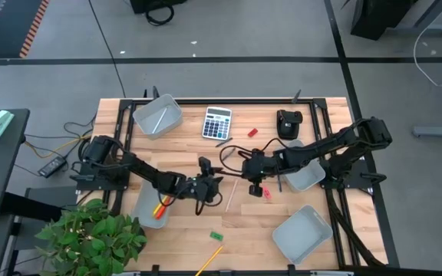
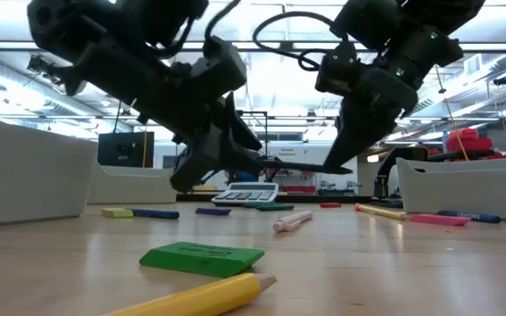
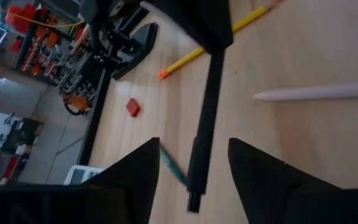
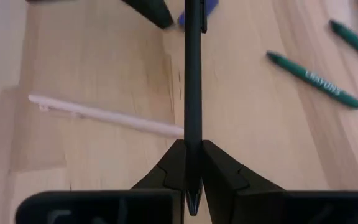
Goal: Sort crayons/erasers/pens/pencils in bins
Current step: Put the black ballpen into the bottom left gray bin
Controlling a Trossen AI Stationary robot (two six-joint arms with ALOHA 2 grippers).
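My right gripper (image 4: 193,146) is shut on a slim black pen (image 4: 193,74) above the middle of the table. The pen runs level toward my left gripper (image 3: 194,149) and shows in the low view (image 2: 297,166). My left gripper is open. Its two fingers stand on either side of the pen's free end (image 3: 195,186) with a gap on each side. In the high view the left gripper (image 1: 206,184) and the right gripper (image 1: 249,166) face each other. Orange and yellow crayons lie in the near left bin (image 1: 146,215). My right gripper pinches the pen near one end (image 4: 193,140) between its two fingers, and a short tip (image 4: 193,204) sticks out behind them. The fingers come from the table's right, and the pen runs on straight ahead of them. The pen is level and clear of the table.
A pale pink pen, green crayons (image 4: 316,81), a red eraser (image 3: 133,107), a green eraser (image 2: 202,256) and a yellow pencil (image 2: 196,297) lie loose on the table. Other bins stand at the far left (image 1: 158,116), the right (image 1: 307,176) and the near right (image 1: 301,234). A calculator (image 1: 217,123) and a black device (image 1: 288,123) stand at the far side.
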